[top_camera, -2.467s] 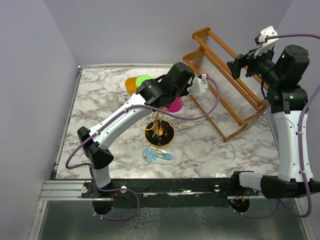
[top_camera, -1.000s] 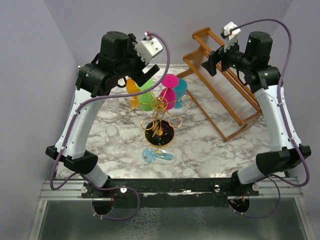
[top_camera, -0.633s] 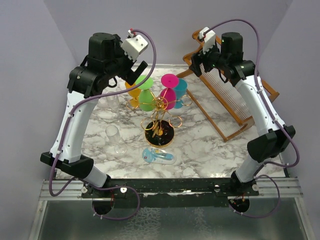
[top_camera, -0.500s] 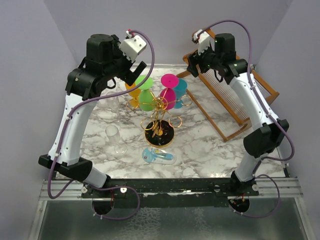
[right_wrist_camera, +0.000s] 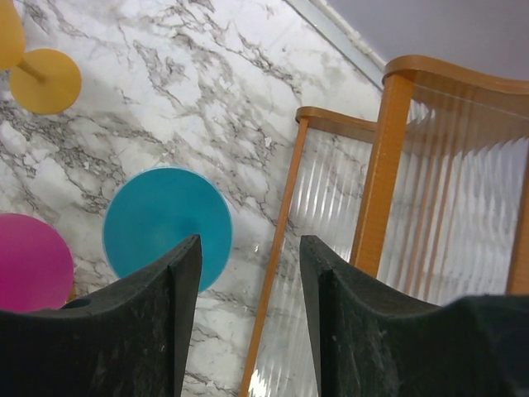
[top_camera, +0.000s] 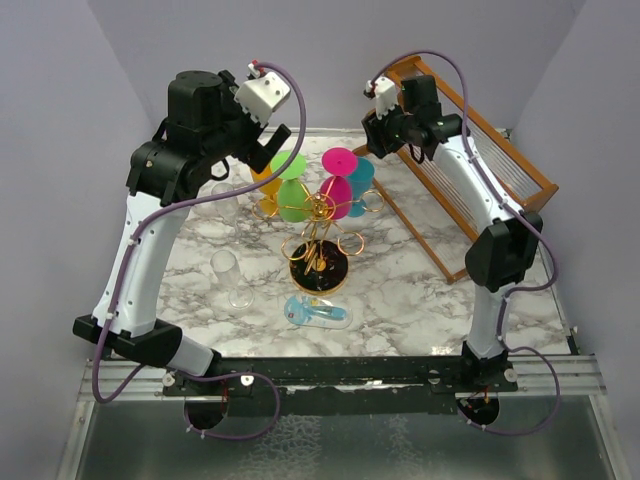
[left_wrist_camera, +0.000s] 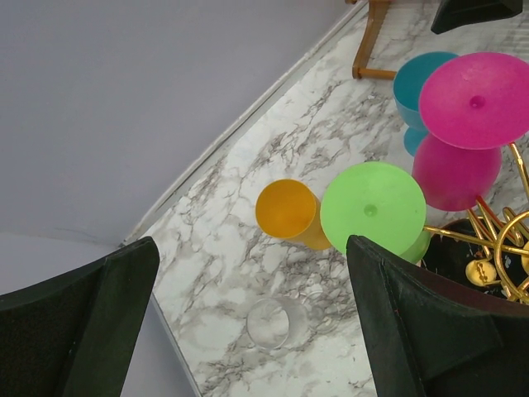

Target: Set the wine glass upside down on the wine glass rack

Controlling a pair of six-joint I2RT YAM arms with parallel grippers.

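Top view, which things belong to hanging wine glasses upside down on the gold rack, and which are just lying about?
Job: gold wire tree-shaped rack; hung on it, green wine glass, pink wine glass; nearby, teal wine glass, orange wine glass, clear glass.
Lying about: brown wooden slatted rack, pale blue package.

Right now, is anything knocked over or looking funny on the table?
No. A flat pale blue package lies in front of the gold rack, and the green glass hangs upside down on it.
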